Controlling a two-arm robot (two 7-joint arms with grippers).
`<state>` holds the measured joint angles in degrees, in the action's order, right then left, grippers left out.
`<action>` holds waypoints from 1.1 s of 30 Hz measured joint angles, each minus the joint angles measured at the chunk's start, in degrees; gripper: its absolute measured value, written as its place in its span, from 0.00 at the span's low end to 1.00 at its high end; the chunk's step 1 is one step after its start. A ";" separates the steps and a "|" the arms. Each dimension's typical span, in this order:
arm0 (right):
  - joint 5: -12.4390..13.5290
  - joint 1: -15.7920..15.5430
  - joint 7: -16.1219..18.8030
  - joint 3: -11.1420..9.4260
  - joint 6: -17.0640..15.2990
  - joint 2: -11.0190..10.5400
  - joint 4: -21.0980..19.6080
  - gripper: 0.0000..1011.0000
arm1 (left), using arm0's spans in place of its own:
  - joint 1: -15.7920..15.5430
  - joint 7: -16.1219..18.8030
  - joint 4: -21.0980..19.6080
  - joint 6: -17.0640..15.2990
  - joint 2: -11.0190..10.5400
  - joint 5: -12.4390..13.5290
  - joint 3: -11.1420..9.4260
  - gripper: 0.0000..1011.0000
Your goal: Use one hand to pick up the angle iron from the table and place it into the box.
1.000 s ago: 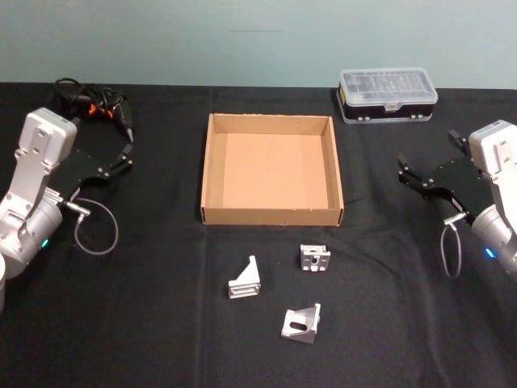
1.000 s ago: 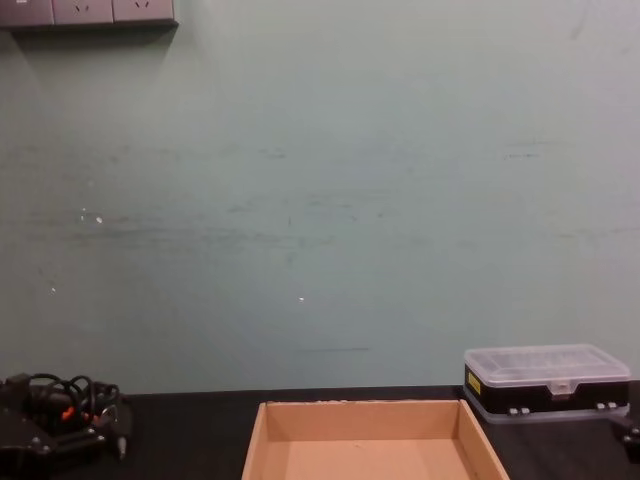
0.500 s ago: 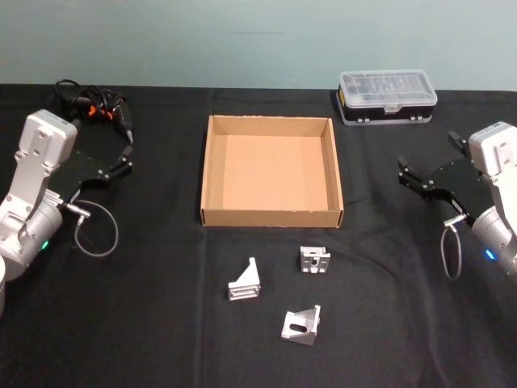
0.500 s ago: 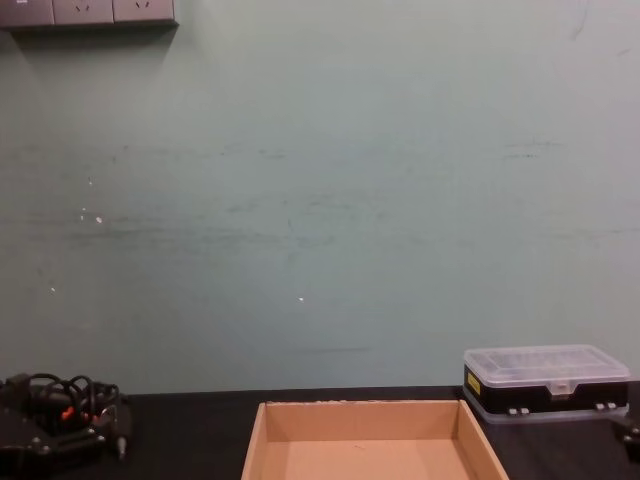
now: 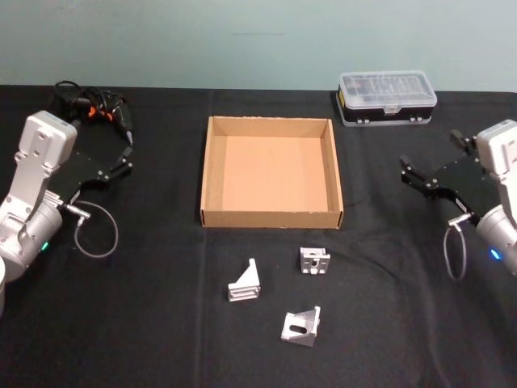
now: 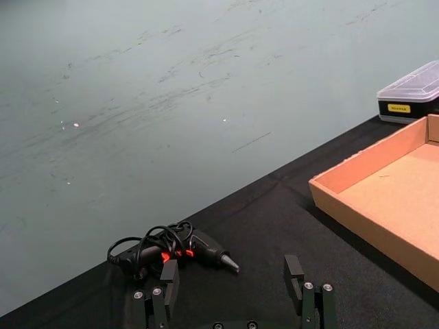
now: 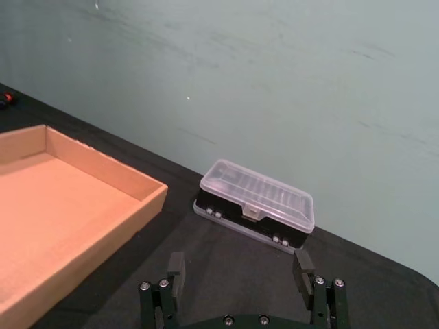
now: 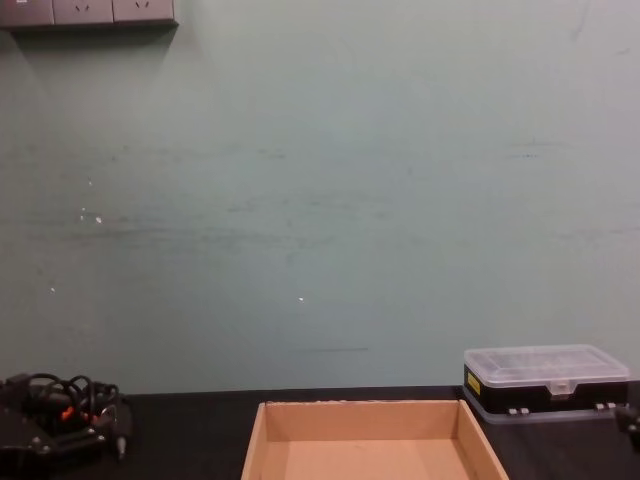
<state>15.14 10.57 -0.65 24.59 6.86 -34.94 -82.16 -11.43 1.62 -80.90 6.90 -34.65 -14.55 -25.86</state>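
Barely anything has shifted: the right arm (image 5: 501,153) has risen a touch, while the left arm (image 5: 36,162) sits just as it did by the left edge. Both sets of jaws are spread wide with nothing between them, pointing inward across the counter. The three angle irons have not moved. They lie apart from one another between the box (image 5: 271,217) and the front edge: the left one (image 5: 245,280), the one nearest the box (image 5: 314,260), and the one closest to the front edge (image 5: 301,325). The box stands at the middle of the counter with nothing in it. A small case (image 5: 388,95) rests by the far edge toward the right corner, and a corded tool (image 5: 93,107) lies near the far left corner. By this reading the task has yet to begin, since the right arm's small rise brings it no nearer to any piece. One arm would need to swing in toward the front edge, come down over a single angle iron and close on a flat flange, because the sloped faces look likely to slip.
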 joint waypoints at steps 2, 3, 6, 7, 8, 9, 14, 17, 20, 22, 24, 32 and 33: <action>0.64 -0.65 0.94 -0.88 0.24 -0.48 -1.13 0.99 | 0.00 0.00 0.00 0.00 0.00 0.00 0.00 0.99; 0.79 -0.81 1.22 -1.12 0.34 -0.63 -1.52 0.99 | 0.00 0.00 0.00 0.00 0.00 0.00 0.00 0.99; 1.52 -1.62 2.50 -2.25 0.58 -1.52 -3.54 0.99 | 0.00 0.00 0.00 0.00 0.00 0.00 0.00 0.99; 1.97 -2.01 3.17 -2.84 0.63 -1.99 -4.59 0.99 | 0.00 0.00 0.00 0.00 0.00 0.00 0.00 0.99; 2.23 -2.21 3.52 -3.15 0.63 -2.24 -5.10 0.99 | 0.00 0.00 0.00 0.00 0.00 0.00 0.00 0.99; 2.87 -2.66 4.33 -3.80 0.63 -2.77 -6.26 0.99 | 0.00 0.00 0.00 0.00 0.00 0.00 0.00 0.99; 5.23 -3.94 7.83 -5.66 0.63 -4.67 -9.63 0.99 | 0.00 0.00 0.00 0.00 0.00 0.00 0.00 0.99; 7.40 -4.70 11.01 -6.72 0.59 -6.13 -11.80 0.99 | 0.00 0.00 0.00 0.00 0.00 0.00 0.00 0.99; 9.22 -5.18 14.01 -7.37 0.17 -7.30 -13.39 0.99 | 0.00 0.00 0.00 0.00 0.00 0.00 0.00 0.99; 11.54 -5.71 17.55 -7.98 -0.82 -8.49 -15.14 0.99 | 0.00 0.00 0.00 0.00 0.00 0.00 0.00 0.99; 12.77 -5.97 19.28 -8.15 -1.56 -8.91 -15.93 0.99 | 0.00 0.00 0.00 0.00 0.00 0.00 0.00 0.99; 15.88 -6.88 26.08 -7.32 -5.72 -9.94 -19.16 0.99 | 0.00 0.00 0.00 0.00 0.00 0.00 0.00 0.99; 15.88 -6.92 26.48 -7.14 -6.09 -9.97 -19.38 0.99 | 0.00 0.00 0.00 0.00 0.00 0.00 0.00 0.99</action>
<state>31.03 3.65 25.83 17.46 0.77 -44.91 -101.54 -11.43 1.62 -80.90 6.90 -34.65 -14.55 -25.86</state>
